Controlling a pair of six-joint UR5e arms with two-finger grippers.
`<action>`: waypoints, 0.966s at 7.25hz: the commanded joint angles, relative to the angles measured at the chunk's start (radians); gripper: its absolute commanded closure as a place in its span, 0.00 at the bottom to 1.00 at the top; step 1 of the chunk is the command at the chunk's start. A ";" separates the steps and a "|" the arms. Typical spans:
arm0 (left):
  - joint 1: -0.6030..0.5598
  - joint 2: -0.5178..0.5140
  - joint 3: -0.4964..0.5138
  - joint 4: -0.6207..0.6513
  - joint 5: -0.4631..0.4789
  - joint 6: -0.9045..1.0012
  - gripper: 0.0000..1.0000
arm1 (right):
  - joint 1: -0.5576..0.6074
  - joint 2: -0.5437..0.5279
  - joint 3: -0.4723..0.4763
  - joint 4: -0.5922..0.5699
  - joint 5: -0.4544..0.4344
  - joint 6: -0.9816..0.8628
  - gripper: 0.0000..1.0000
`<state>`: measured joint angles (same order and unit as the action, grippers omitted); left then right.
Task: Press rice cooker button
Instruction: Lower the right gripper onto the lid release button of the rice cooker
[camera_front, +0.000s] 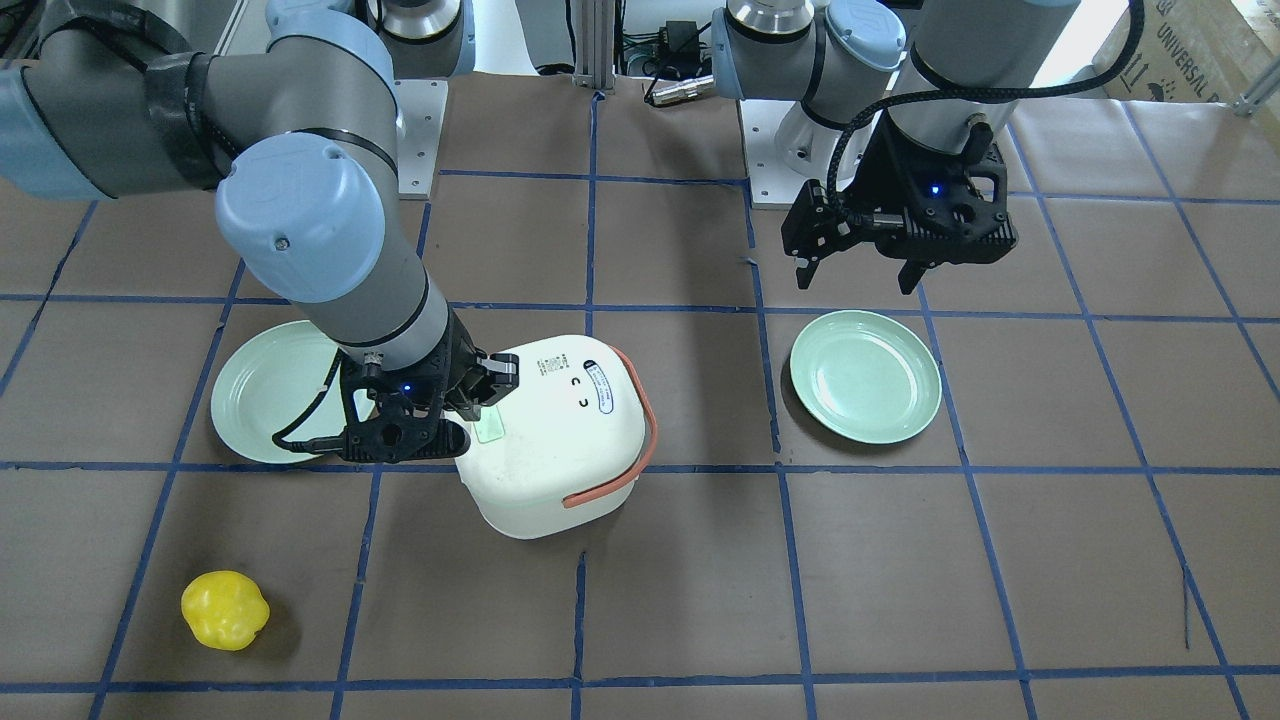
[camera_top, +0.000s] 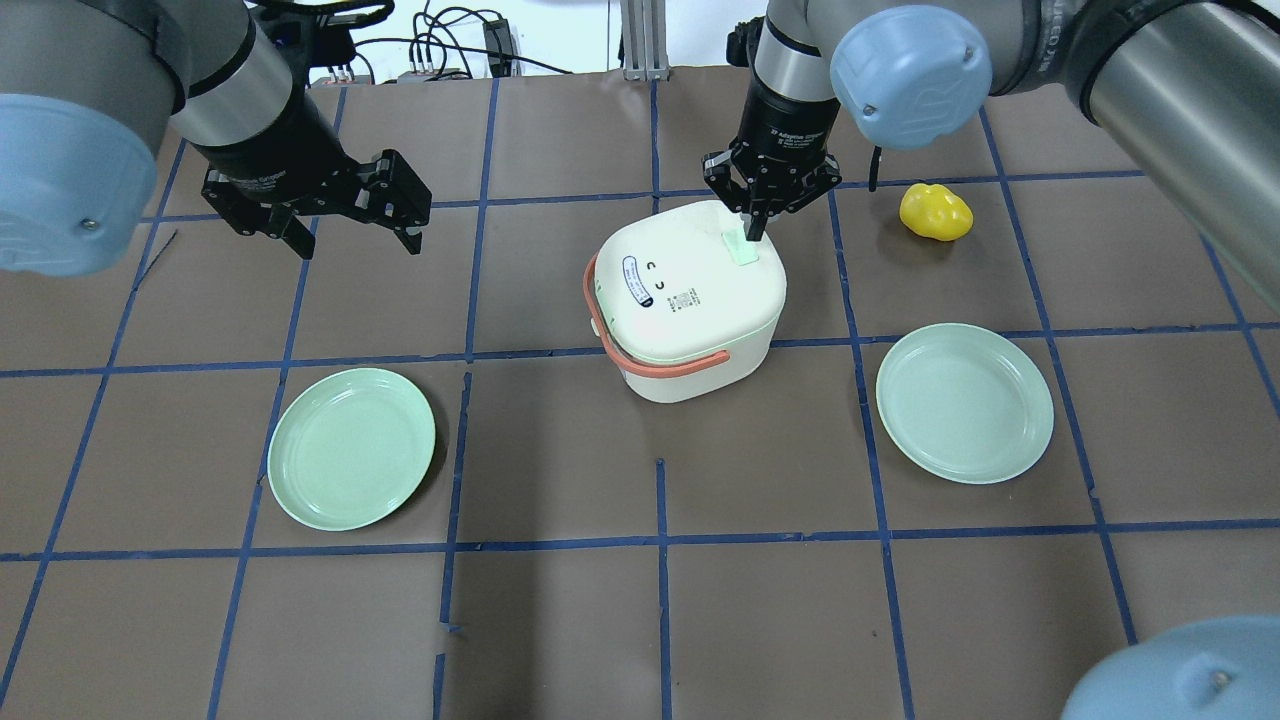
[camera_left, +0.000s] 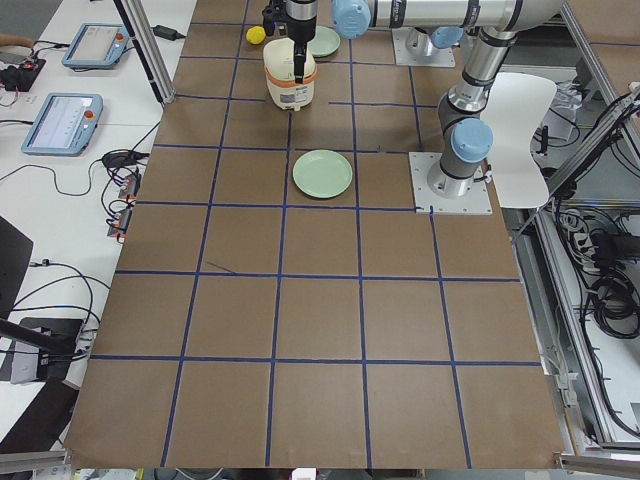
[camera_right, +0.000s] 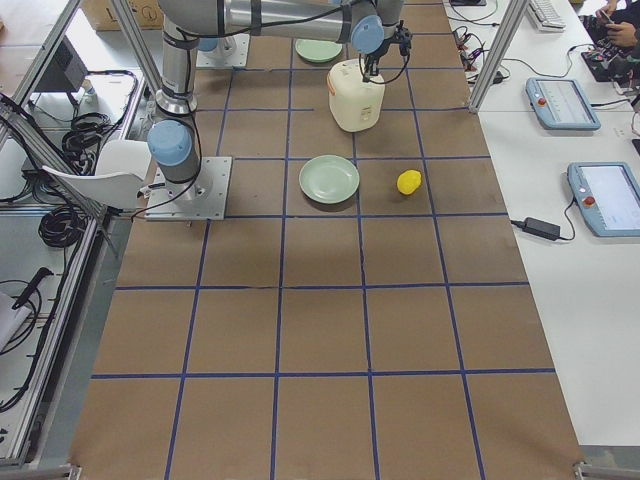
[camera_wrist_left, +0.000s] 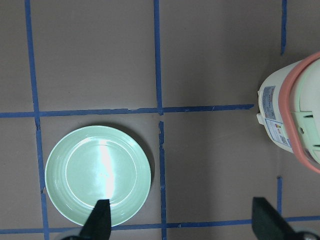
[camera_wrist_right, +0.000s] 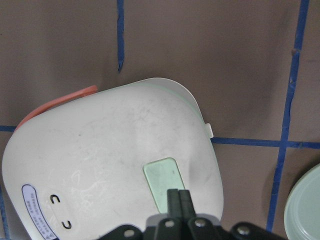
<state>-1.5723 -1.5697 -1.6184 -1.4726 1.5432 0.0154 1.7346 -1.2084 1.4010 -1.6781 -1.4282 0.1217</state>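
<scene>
The white rice cooker (camera_top: 690, 300) with an orange-red strap handle (camera_top: 660, 362) stands closed near the table's middle; it also shows in the front view (camera_front: 555, 440). A mint green button (camera_wrist_right: 164, 182) sits on its lid near one edge. My right gripper (camera_top: 755, 232) is shut, its fingertips (camera_wrist_right: 179, 200) together at the button's edge, right above the lid; I cannot tell whether they touch it. My left gripper (camera_top: 355, 235) is open and empty, hovering off to the cooker's left over a green plate (camera_wrist_left: 98, 174).
A second green plate (camera_top: 965, 402) lies on the cooker's right. A yellow bell pepper (camera_top: 935, 212) lies beyond the right gripper. Blue tape lines grid the brown table (camera_top: 640, 600).
</scene>
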 joint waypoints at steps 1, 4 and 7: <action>0.000 0.000 0.000 0.000 0.000 0.000 0.00 | 0.002 0.001 0.006 0.000 0.000 0.003 0.90; 0.000 0.000 0.000 0.000 0.000 0.000 0.00 | 0.022 0.033 0.006 -0.038 0.000 0.009 0.89; 0.000 0.000 0.000 0.000 0.000 0.000 0.00 | 0.022 0.033 -0.011 -0.041 -0.008 0.009 0.88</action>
<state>-1.5724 -1.5693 -1.6184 -1.4726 1.5432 0.0153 1.7568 -1.1748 1.4023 -1.7209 -1.4297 0.1302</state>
